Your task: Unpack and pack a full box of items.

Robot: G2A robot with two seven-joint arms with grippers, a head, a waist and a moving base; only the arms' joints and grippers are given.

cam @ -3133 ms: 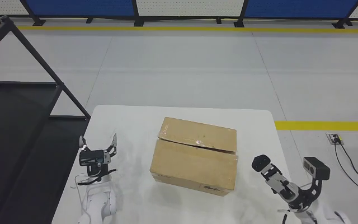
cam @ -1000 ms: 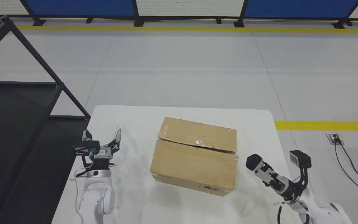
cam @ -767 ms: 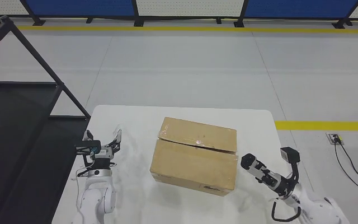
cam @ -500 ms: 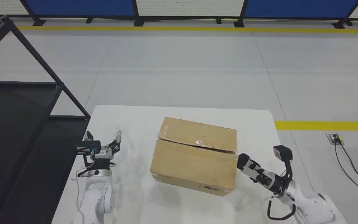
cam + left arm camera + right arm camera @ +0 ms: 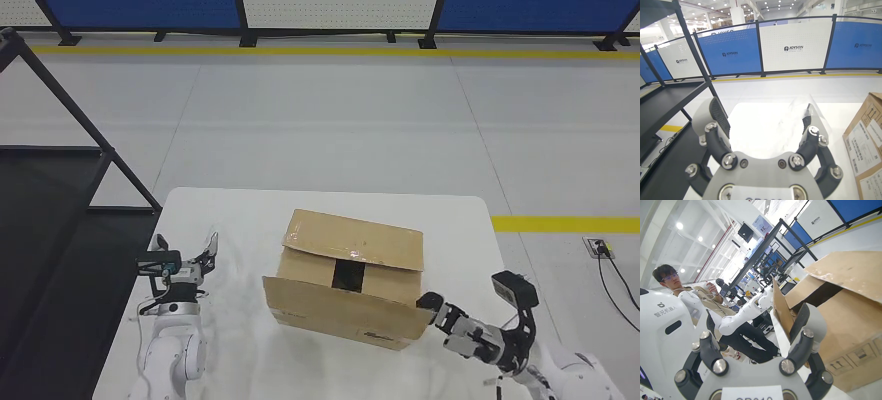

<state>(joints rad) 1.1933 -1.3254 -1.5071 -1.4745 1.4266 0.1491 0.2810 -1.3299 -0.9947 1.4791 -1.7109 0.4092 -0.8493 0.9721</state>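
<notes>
Just one box [image 5: 345, 318] and two claws: left claw [image 5: 186, 244] gapes empty, right claw [image 5: 432, 303] gapes around a flap [image 5: 781, 307].

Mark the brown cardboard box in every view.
Top view: brown cardboard box mid-table, near flap lifted.
Left wrist view: its labelled side beside the open left gripper.
Right wrist view: its flap edge between the fingers of the right gripper.
Shared landmark: white table.

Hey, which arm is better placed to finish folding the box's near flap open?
Right. The right gripper is at the near flap's corner, with the raised flap edge between its open fingers. The left gripper hangs open beside the box, apart from it.
</notes>
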